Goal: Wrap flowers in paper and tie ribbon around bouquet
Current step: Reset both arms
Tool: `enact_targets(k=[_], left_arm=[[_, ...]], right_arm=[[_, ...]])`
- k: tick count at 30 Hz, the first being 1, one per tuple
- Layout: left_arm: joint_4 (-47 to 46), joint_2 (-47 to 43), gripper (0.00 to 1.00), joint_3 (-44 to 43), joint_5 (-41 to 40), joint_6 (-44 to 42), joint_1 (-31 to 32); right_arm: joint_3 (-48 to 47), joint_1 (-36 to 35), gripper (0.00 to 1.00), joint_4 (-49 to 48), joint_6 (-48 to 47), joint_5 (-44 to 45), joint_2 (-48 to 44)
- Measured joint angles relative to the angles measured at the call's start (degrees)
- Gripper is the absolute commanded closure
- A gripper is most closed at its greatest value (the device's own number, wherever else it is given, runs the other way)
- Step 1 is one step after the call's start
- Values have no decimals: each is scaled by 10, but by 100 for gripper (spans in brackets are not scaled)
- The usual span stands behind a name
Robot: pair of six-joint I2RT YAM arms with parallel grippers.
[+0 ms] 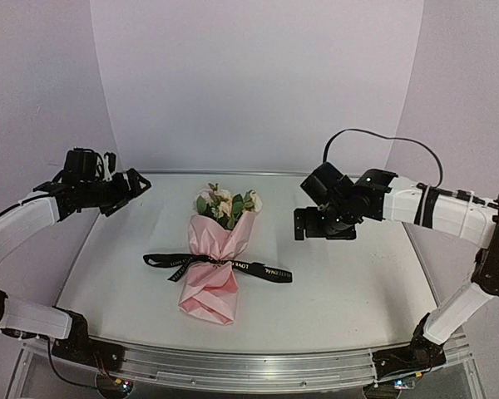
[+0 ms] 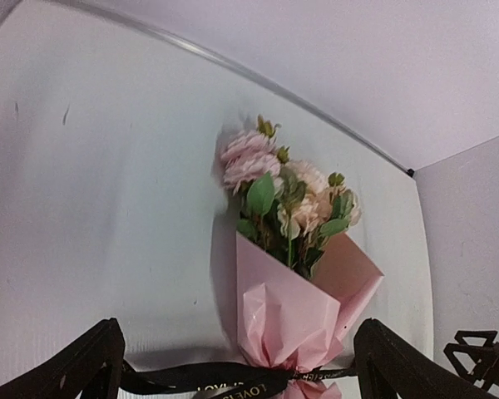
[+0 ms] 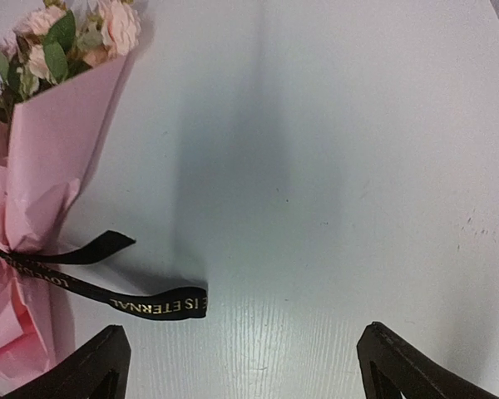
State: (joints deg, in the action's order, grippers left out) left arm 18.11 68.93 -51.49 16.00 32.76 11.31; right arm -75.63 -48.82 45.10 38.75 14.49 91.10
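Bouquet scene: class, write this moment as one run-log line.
bouquet: wrapped, lying on table | ribbon: round its middle, ends trailing | left hand: open, empty, clear of bouquet | right hand: open, empty

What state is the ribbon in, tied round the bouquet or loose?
Tied round it: the ribbon pinches the paper in at the waist, both ends trailing on the table. Knot type unclear.

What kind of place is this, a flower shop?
Probably a robotics lab bench, not a shop: a left arm and a right arm are bolted at the edge of a white table, plain walls screen it, and only one bouquet lies there.
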Motion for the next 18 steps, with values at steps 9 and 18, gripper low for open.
enact_targets(k=[9, 18], left_arm=[[27, -12, 0, -109, -40, -62, 0], [31, -15, 0, -113, -57, -73, 0]], right_arm=[[-43, 0, 2, -3, -20, 50, -60], [-50, 0, 2, -5, -30, 73, -66]])
